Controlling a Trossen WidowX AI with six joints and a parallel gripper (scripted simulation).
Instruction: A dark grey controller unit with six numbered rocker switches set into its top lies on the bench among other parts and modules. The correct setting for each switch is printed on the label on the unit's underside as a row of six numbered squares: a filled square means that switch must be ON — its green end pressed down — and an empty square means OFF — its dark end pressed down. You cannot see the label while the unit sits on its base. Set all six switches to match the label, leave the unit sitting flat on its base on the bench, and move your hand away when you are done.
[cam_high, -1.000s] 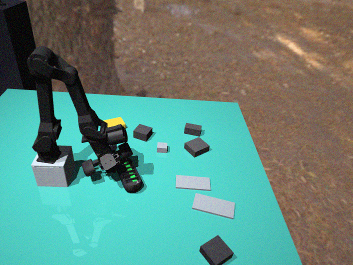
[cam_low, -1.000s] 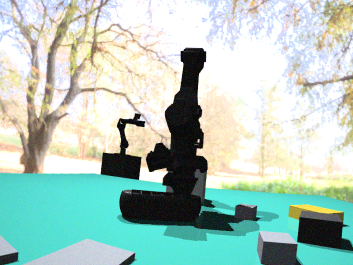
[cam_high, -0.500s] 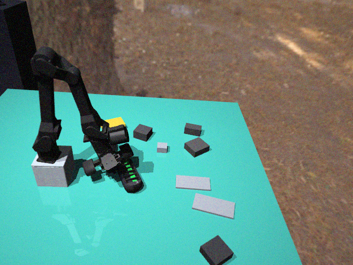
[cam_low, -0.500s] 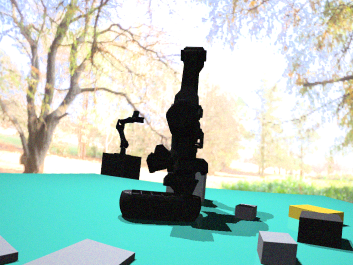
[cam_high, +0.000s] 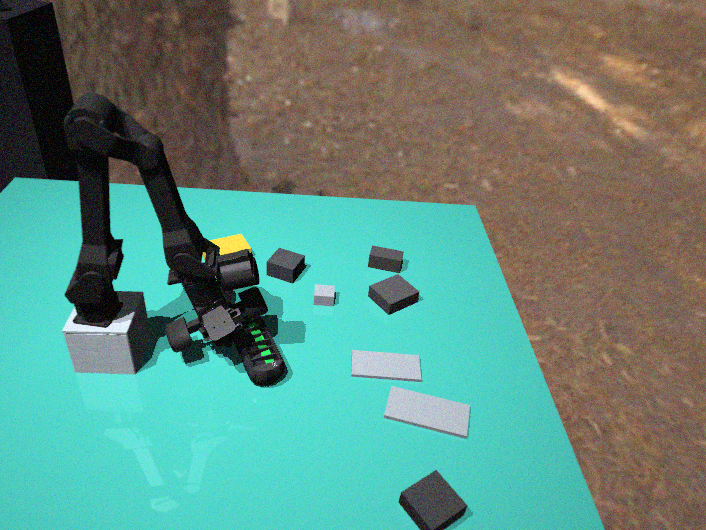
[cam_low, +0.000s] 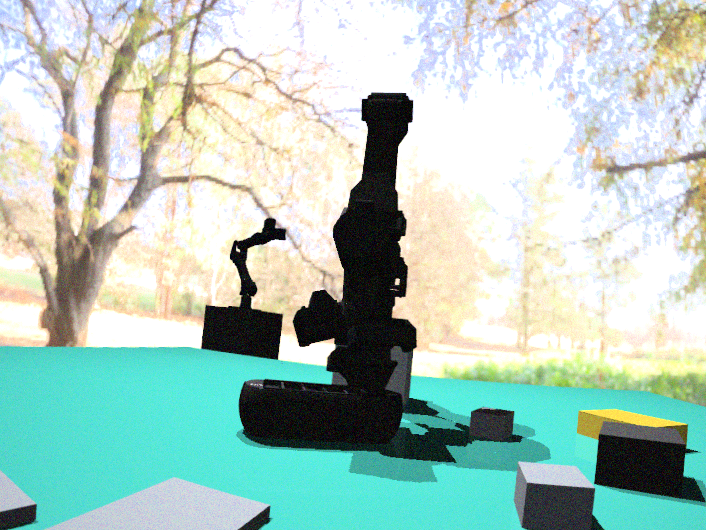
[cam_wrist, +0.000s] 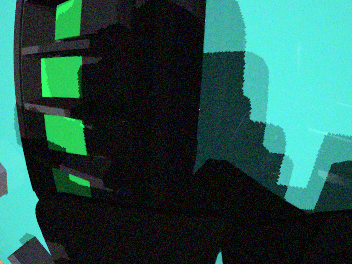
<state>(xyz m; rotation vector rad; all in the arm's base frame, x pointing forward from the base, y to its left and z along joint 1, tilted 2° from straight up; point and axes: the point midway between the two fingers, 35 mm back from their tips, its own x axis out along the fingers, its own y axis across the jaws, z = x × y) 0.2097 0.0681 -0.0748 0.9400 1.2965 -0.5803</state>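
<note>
The dark grey controller unit (cam_high: 265, 373) (cam_low: 319, 413) (cam_wrist: 165, 75) sits flat on its base on the bench, top up, so its label is hidden. Green switch faces (cam_high: 265, 352) (cam_wrist: 61, 77) show along one side of its top; the lowest one in the wrist view is partly shaded. The gripper covers the near-arm end, so not all six switches are visible, and the switch numbers cannot be read. My gripper (cam_high: 242, 341) (cam_low: 370, 390) (cam_wrist: 215, 168) is shut and empty, pointing down at that end of the top. Whether the fingertips touch a switch cannot be told.
A yellow block (cam_high: 230, 244) (cam_low: 633, 419), dark blocks (cam_high: 285, 264) (cam_high: 393, 293) and a small light block (cam_high: 324, 294) (cam_low: 554, 496) lie behind and right. Two flat grey plates (cam_high: 386, 365) (cam_high: 427, 411) and another dark block (cam_high: 433, 500) lie farther right. The arm's pedestal (cam_high: 102, 350) stands left.
</note>
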